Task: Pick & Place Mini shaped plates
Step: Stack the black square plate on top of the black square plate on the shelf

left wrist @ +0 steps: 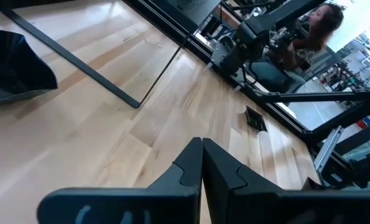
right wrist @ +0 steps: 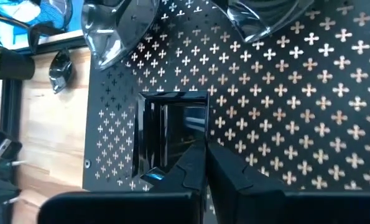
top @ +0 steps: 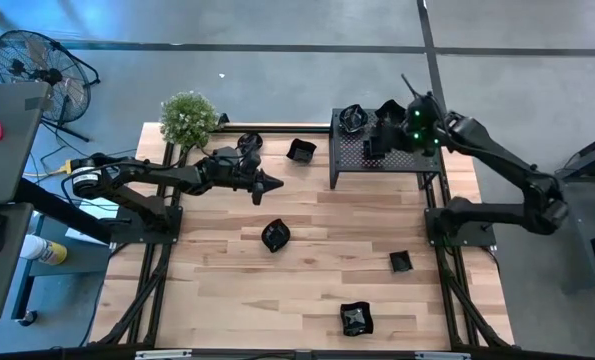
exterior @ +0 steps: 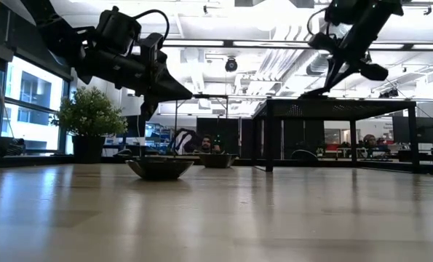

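Hovering over stand (top: 382, 160), right pincer (right wrist: 203, 155) pressed together on a plate's rim; few plates there. Left pincer (top: 274, 183) pressed together mid-worktop. Five plates (top: 275, 236) left on worktop.

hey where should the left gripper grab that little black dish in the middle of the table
Grip the dish by its raised rim, coming straight down from above. It sits upright and alone on the bare table, and its low bowl shape leaves only the rim to pinch. The left gripper, shut, must open first.
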{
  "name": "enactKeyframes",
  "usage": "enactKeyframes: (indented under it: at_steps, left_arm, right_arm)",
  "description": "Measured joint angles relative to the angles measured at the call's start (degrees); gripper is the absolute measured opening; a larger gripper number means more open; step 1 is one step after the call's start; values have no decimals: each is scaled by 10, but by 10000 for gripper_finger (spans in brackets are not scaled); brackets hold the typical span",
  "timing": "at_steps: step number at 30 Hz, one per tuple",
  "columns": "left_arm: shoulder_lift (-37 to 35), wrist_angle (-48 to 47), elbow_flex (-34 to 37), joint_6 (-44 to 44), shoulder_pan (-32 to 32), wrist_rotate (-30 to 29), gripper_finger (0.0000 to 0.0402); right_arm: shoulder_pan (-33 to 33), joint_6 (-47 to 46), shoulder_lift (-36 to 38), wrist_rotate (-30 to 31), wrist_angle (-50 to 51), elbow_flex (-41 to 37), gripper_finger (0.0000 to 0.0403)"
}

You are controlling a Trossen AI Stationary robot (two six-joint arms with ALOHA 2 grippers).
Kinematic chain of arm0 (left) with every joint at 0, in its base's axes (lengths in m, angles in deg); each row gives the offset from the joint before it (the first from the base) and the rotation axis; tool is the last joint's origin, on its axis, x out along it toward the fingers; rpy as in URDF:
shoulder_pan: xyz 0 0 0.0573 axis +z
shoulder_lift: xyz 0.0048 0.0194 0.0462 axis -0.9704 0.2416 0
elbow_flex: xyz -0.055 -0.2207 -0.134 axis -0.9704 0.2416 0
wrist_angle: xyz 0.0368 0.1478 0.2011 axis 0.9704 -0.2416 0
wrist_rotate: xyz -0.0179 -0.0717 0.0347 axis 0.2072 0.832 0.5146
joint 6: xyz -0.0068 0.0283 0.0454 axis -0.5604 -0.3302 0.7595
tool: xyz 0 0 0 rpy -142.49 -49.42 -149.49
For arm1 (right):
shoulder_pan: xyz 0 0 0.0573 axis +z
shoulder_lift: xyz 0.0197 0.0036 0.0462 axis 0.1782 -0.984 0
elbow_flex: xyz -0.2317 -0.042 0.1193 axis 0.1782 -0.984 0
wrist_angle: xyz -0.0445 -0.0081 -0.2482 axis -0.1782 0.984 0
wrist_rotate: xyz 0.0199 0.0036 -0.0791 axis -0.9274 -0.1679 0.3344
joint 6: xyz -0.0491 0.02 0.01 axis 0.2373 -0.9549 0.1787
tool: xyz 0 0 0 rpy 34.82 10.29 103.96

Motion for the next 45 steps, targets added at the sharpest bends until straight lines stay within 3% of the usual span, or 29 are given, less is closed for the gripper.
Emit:
enactKeyframes:
  at_steps: [6,17,20,26,31,40,45]
  left_arm:
    - [0,0,0,0,0,-1,1]
    - [0,-1,0,0,0,15,1]
    - [0,-1,0,3,0,18,1]
    - [0,-2,0,13,0,20,1]
    - [0,-2,0,13,0,26,1]
    - [0,-2,0,14,0,26,1]
    - [0,-2,0,14,0,25,1]
  right_arm:
    - [-19,8,-12,-28,-6,-1,18]
    - [-15,29,-12,-48,-7,24,74]
    - [-6,32,-12,-34,-4,26,66]
    - [5,32,-13,23,30,24,9]
    - [14,29,-14,22,32,24,9]
    - [32,19,-19,59,28,24,68]
    - [33,30,-35,47,19,24,93]
